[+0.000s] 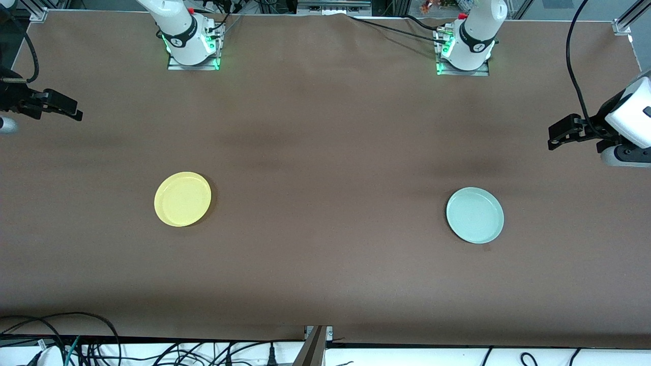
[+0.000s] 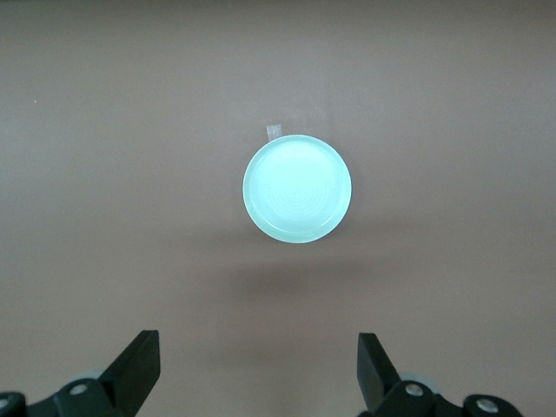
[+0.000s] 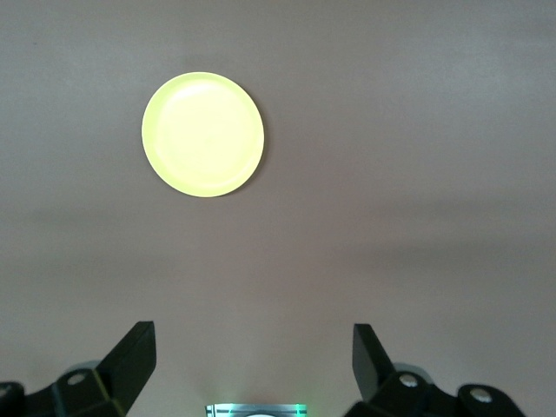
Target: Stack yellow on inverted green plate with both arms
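Note:
The yellow plate (image 1: 182, 199) lies rim up on the brown table toward the right arm's end; it also shows in the right wrist view (image 3: 202, 134). The pale green plate (image 1: 475, 215) lies toward the left arm's end and seems rim up, with faint rings at its middle in the left wrist view (image 2: 297, 188). My right gripper (image 1: 76, 111) is open and empty, held high over the table's edge at its own end (image 3: 252, 360). My left gripper (image 1: 553, 138) is open and empty, high over the table's edge at its end (image 2: 258, 369). Both are well away from the plates.
The right arm's base (image 1: 192, 43) and the left arm's base (image 1: 464, 51) stand along the table's edge farthest from the front camera. A small pale tag (image 2: 274, 130) lies beside the green plate. Cables (image 1: 76, 345) hang below the nearest table edge.

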### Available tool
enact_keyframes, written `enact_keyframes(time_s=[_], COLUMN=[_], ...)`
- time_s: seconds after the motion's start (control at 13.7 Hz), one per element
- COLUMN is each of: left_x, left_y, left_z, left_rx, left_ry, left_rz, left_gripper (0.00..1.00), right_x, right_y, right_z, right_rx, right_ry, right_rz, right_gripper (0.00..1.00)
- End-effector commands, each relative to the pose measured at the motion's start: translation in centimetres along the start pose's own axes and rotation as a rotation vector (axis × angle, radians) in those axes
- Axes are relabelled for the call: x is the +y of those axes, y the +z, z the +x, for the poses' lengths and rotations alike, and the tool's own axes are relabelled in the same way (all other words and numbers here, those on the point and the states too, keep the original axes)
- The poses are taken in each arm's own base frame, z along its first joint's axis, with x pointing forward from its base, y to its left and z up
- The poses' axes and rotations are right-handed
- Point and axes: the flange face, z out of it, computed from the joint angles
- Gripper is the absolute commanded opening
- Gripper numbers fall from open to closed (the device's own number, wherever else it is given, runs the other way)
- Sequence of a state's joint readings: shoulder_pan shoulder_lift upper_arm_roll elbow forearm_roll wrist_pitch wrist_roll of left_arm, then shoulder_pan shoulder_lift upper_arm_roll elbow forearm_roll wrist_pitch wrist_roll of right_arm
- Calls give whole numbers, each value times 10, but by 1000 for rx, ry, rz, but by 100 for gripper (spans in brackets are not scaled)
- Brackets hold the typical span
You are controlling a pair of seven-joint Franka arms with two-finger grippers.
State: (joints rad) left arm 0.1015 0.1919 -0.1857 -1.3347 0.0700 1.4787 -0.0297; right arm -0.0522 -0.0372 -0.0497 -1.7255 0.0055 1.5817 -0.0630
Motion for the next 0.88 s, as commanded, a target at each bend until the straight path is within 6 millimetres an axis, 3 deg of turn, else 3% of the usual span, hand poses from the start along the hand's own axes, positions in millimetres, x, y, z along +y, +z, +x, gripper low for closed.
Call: enact_keyframes(time_s=[0.0,0.15,0.51,0.8], left_x=[3,-7,-9,-2], left_y=[5,6,5,48], left_z=[3,3,-1,-4], left_rx=[14,10,-10,-191], left_ry=[16,13,0,12], left_rz=[0,-5,0,-5], left_gripper=[100,100,100,100], right_x=[0,0,3,2], right_y=[-4,-4,-3,-3], right_z=[-3,-3,-3,-4], right_rx=[6,6,3,-2], right_ry=[9,9,13,12], right_rz=[8,8,6,6], right_gripper=[100,100,100,100])
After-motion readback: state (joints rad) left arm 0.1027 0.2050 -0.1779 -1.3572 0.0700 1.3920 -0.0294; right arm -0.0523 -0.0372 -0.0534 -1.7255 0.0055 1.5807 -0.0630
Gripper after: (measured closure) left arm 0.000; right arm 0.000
